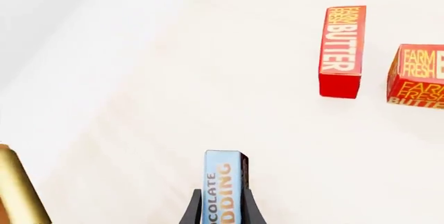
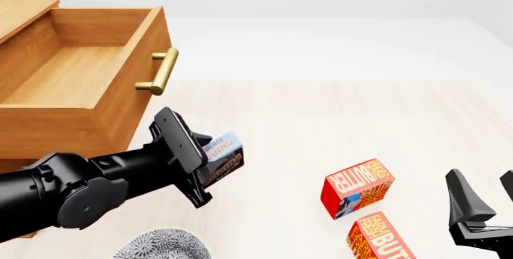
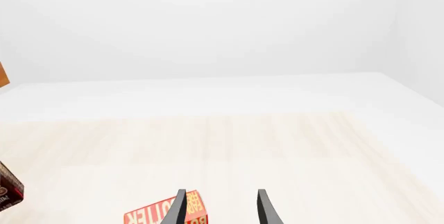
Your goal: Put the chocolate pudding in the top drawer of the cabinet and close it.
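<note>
Nearest the camera in the front view: a grey patterned dish (image 2: 160, 246) at the bottom edge, only partly in frame. Right claw (image 2: 491, 202) low at the right edge, dark fingers spread apart with nothing between them; the right wrist view shows the same gap, fingertips (image 3: 179, 208) over pale desk (image 2: 321, 127) with a red butter box (image 3: 165, 214) just below them.

Two red-orange butter boxes on the desk, right of centre: the nearer butter box (image 2: 378, 236) lies close to the right claw, the farther butter box (image 2: 357, 187) just behind it and near, maybe touching at a corner, cannot tell. Left wrist view shows both, well apart from the left claw.

Left arm (image 2: 80, 190) comes in from the lower left. Left claw (image 2: 215, 160) is clamped on the chocolate pudding (image 2: 220, 157), box held off the desk, tilted, blue band uppermost. Left wrist view: pudding box edge-on between the two dark fingers (image 1: 191, 211).

Beyond and left: the cabinet (image 2: 24, 12), its top drawer (image 2: 80, 73) pulled out and open, wooden floor bare where visible. Brass handle (image 2: 160, 71) on the drawer front, above the held box. Pudding sits outside the drawer, just in front of and below its front panel.
</note>
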Robot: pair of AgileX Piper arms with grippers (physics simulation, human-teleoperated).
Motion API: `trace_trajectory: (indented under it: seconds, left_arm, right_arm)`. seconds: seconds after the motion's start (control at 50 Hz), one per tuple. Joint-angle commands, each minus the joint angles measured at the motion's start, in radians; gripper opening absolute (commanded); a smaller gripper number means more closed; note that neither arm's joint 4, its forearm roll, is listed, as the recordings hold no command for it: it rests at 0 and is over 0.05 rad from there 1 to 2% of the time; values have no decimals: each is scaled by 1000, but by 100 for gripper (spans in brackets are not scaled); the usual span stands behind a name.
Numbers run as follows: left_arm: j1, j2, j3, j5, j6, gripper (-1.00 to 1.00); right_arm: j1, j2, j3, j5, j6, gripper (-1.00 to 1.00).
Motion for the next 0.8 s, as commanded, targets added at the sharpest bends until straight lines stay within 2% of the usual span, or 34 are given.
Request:
trace_trajectory:
  seconds: [0.02,0.08,0.34,0.44,0.5,0.8]
  left_arm:
    - [-44,-70,-22,55,24,-100]
    - [-66,-71,-37,72,6,-100]
    - [-96,-173,-66,142,36,-100]
    - [-115,-204,-106,190,25,-100]
    - [-91,-247,-100,196,46,-100]
    - [-91,-365,-188,323,62,-100]
  right_arm:
    - [0,0,0,0,0,100]
    - [0,0,0,0,0,100]
    - [0,0,0,0,0,100]
    - [0,0,0,0,0,100]
    - [0,0,0,0,0,100]
    - [0,-14,0,14,0,100]
